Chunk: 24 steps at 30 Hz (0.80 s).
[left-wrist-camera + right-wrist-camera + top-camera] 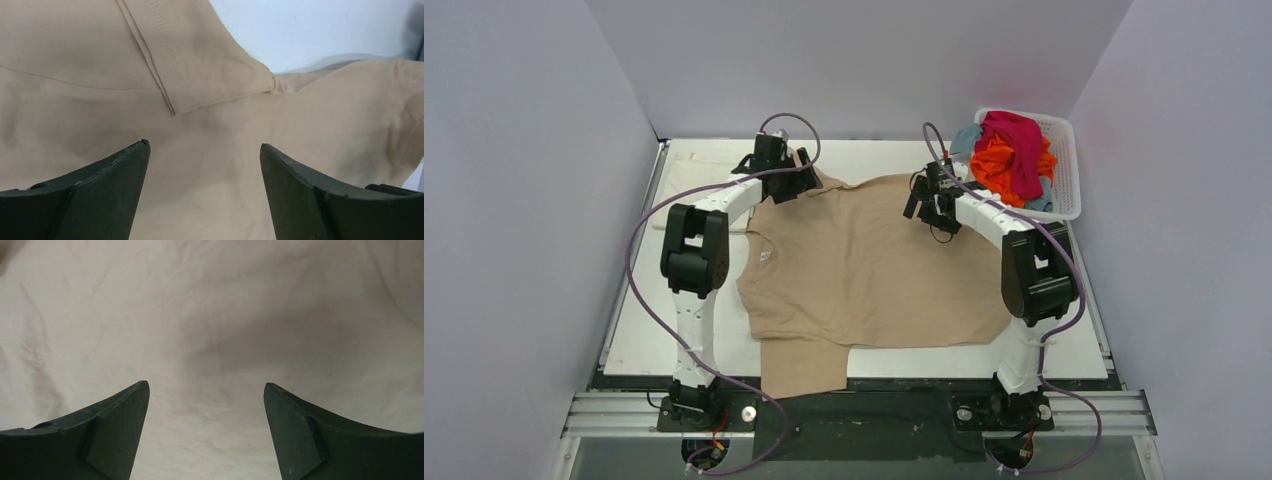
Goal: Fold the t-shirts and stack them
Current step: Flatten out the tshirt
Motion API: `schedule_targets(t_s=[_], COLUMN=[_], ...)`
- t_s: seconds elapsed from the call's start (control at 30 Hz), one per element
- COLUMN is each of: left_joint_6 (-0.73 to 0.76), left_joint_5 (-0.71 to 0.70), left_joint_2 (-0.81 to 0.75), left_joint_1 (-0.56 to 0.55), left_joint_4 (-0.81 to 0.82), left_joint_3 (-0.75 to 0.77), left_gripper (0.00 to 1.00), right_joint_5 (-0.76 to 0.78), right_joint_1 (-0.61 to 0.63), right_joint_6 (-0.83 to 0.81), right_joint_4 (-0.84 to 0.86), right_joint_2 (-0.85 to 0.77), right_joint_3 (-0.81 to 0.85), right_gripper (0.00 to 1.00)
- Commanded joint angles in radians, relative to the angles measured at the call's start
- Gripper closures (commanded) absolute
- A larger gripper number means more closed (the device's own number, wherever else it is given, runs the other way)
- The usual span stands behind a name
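Enclosure: plain pale walls (524,200) close off the left, rear and right sides. The white table (649,340) is flat, with a metal rail (874,410) along its near edge where both arm bases are bolted.

Tan t-shirt (874,270): spread over the middle of the table, collar toward the left, white neck label (764,257) showing. One sleeve hangs over the near edge. The cloth is lightly creased, not folded.

Cream-white t-shirt (696,185): lies flat at the far left of the table, just beside the tan one.

White mesh basket (1069,170): stands at the far right corner. It holds the magenta t-shirt (1014,140) on top, the orange t-shirt (1004,165) beneath it and the teal t-shirt (965,138) at the left rim, all bunched.

Left gripper (205,147): jaws spread wide, holding nothing, poised over the far sleeve, whose stitched hem lies ahead of the fingers (125,165).

Right gripper (206,385): jaws likewise spread and unloaded, above plain wrinkled cloth at the far right part of the tan shirt. Contact with the fabric cannot be determined for either gripper.
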Motion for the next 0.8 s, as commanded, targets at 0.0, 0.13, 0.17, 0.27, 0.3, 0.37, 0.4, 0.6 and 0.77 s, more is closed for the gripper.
schedule_targets(t_s=[0.0, 0.13, 0.17, 0.27, 0.3, 0.37, 0.4, 0.6, 0.77], left_joint_6=[-0.081, -0.115, -0.128, -0.147, -0.152, -0.158, -0.16, -0.226, -0.357], left_joint_5=[0.06, 0.079, 0.083, 0.093, 0.095, 0.098, 0.099, 0.147, 0.14], left_joint_2=[0.06, 0.124, 0.134, 0.177, 0.183, 0.203, 0.21, 0.255, 0.406], left_joint_1=[0.011, 0.011, 0.011, 0.011, 0.011, 0.01, 0.011, 0.01, 0.009], left_joint_4=[0.109, 0.136, 0.154, 0.159, 0.162, 0.165, 0.166, 0.27, 0.437], left_joint_3=[0.084, 0.123, 0.129, 0.157, 0.162, 0.174, 0.182, 0.227, 0.441], left_gripper=[0.09, 0.08, 0.08, 0.08, 0.08, 0.08, 0.08, 0.07, 0.07], right_joint_5=[0.007, 0.015, 0.013, 0.011, 0.012, 0.014, 0.015, 0.016, 0.011], right_joint_1=[-0.005, -0.008, -0.008, -0.008, -0.008, -0.01, -0.011, -0.012, -0.019], right_joint_6=[0.003, -0.002, -0.001, -0.004, -0.004, -0.006, -0.006, -0.013, -0.011], right_joint_4=[-0.007, -0.013, -0.015, -0.018, -0.019, -0.022, -0.022, -0.03, -0.024], right_joint_2=[0.01, 0.018, 0.021, 0.032, 0.034, 0.041, 0.043, 0.073, 0.091], right_joint_3=[-0.02, -0.027, -0.026, -0.023, -0.021, -0.018, -0.017, -0.004, 0.011], right_gripper=[0.21, 0.21, 0.21, 0.21, 0.21, 0.21, 0.21, 0.21, 0.21])
